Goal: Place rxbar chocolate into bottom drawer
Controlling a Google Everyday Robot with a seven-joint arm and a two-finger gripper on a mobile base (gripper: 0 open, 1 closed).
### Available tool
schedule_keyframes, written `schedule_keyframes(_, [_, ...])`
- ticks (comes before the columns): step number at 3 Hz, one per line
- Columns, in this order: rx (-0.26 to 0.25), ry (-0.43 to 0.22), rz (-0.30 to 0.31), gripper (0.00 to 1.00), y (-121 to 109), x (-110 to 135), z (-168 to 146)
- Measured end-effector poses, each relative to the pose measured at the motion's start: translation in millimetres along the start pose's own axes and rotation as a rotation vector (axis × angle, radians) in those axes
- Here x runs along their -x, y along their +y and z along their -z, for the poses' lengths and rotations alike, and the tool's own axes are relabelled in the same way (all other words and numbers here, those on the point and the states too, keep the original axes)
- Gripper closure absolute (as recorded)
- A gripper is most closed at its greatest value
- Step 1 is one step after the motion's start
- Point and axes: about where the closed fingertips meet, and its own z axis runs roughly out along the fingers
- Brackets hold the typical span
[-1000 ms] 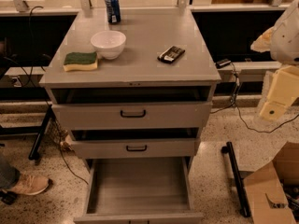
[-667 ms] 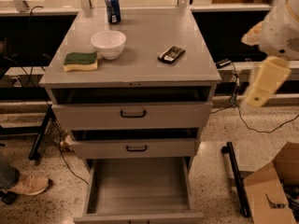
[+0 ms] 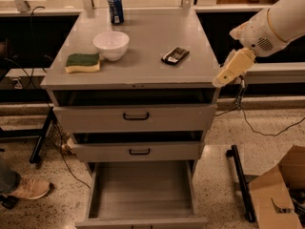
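the rxbar chocolate [image 3: 175, 55] lies flat on the grey cabinet top [image 3: 143, 68], right of centre and turned at a slant, with bare surface all round it. the white bowl [image 3: 111, 44] sits well to its left, the sponge [image 3: 83, 62] just beside the bowl, and a blue can [image 3: 115, 8] stands at the back, so nothing crowds the bar. the gripper [image 3: 232, 69] hangs off the right side of the cabinet, near the front corner and apart from the bar. whether it is open or closed i can't tell from where i stand. the bottom drawer [image 3: 143, 190] is pulled out below, its floor bare.

to my eye the step in hand is the reach. it would do well to come in from above, line up across the bar's narrow width to match its slant, and settle low, since a thin wrapper gives little to grip. on the way down the arm should clear the upper drawer fronts.
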Motion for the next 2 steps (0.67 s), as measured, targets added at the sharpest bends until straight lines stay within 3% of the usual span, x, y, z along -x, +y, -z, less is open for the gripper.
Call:
schedule_keyframes(1, [0.004,0.003,0.001,0.00,1.2,-0.2,0.3])
schedule_keyframes(2, [0.044,-0.074,-0.011,0.00,-9.0,13.9,-13.4])
